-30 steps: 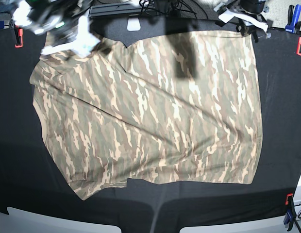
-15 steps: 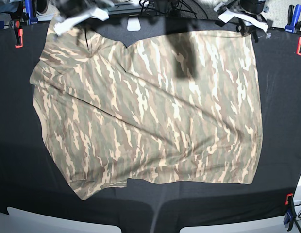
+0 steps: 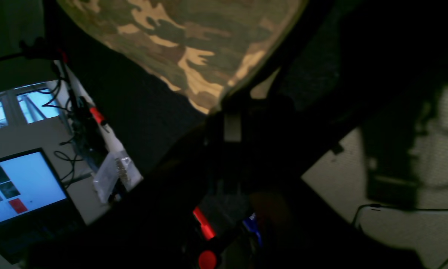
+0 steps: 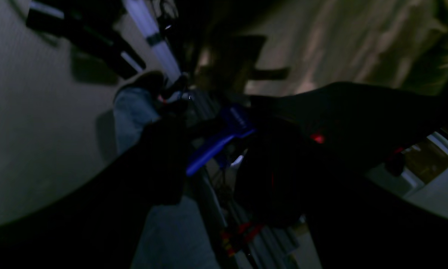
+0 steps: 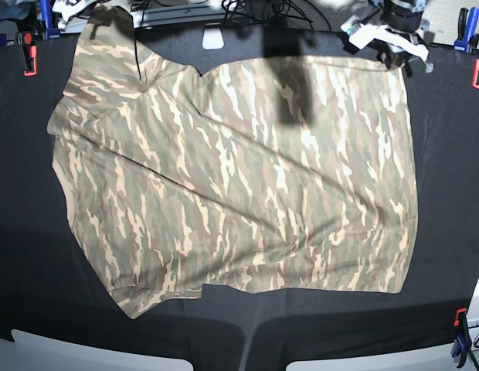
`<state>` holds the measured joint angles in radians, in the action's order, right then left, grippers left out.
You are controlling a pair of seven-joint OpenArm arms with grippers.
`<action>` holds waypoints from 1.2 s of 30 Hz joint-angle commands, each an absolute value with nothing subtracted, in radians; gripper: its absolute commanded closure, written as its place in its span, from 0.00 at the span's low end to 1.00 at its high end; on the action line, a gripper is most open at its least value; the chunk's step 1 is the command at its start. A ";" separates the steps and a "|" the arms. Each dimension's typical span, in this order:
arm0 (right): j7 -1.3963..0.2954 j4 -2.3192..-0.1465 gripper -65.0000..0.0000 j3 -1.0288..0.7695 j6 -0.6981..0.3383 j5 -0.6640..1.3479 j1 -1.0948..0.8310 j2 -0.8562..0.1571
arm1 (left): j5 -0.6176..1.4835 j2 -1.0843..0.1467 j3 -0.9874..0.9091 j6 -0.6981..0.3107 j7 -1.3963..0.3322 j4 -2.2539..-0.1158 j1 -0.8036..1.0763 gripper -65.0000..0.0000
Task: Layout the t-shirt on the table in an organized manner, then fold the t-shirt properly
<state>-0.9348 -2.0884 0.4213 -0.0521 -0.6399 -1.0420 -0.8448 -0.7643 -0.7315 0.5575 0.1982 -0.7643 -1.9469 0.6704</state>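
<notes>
Up at the far left corner of the surface [image 5: 448, 232], the right gripper has pulled back almost out of the top picture. A second ago it was over the t-shirt [image 5: 239, 178] there, and now that sleeve lies free and reaches farther toward the far edge. The right gripper is open, but I cannot tell from the dark wrist picture how wide. The left gripper [image 3: 224, 108] is squeezed shut on the t-shirt's far right corner, by the far edge. I think the laying-out part is nearly done, but the near left part still looks crooked, so folding has not begun.

Counting: one t-shirt, spread over the middle of the surface. A few blue and red clamps [image 5: 28, 58] along the edges.
</notes>
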 commanded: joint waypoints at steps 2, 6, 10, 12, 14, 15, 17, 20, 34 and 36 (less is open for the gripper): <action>-0.891 -2.079 0.48 0.432 -0.044 -0.656 -1.053 -0.842 | -0.785 -0.743 0.557 0.210 -0.767 -1.964 0.676 1.00; -0.798 -2.043 0.48 0.461 -0.044 -0.657 -1.049 -0.828 | -0.785 -0.743 0.557 0.210 -0.767 -1.964 0.676 1.00; -0.769 -2.001 0.48 0.489 0.031 -0.782 -1.044 -0.823 | -0.785 -0.743 0.557 0.210 -0.767 -1.964 0.676 1.00; -0.752 -1.974 0.48 0.494 0.081 -0.854 -1.044 -0.823 | -0.785 -0.743 0.557 0.210 -0.767 -1.964 0.676 1.00; -0.721 -1.947 0.48 0.494 0.087 -0.881 -1.044 -0.822 | -0.785 -0.743 0.557 0.210 -0.767 -1.964 0.676 1.00; -0.700 -1.933 0.48 0.494 0.087 -0.883 -1.044 -0.822 | -0.785 -0.743 0.557 0.210 -0.767 -1.964 0.676 1.00; -0.667 -1.904 0.48 0.494 0.091 -0.883 -1.044 -0.822 | -0.785 -0.743 0.557 0.210 -0.767 -1.964 0.676 1.00; -0.624 -1.877 0.48 0.494 0.150 -0.884 -1.042 -0.815 | -0.785 -0.743 0.557 0.210 -0.767 -1.964 0.676 1.00; -0.674 -1.842 0.48 0.499 0.166 -0.910 -0.928 -0.707 | -0.785 -0.743 0.557 0.210 -0.778 -1.964 0.676 1.00; -0.681 -1.842 0.48 0.499 0.166 -0.914 -0.929 -0.707 | -0.785 -0.743 0.557 0.210 -0.778 -1.964 0.676 1.00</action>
<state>-0.6777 -1.8324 0.4999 0.1513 -0.8940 -0.9173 -0.6979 -0.7647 -0.7315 0.5575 0.1982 -0.7788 -1.9469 0.6704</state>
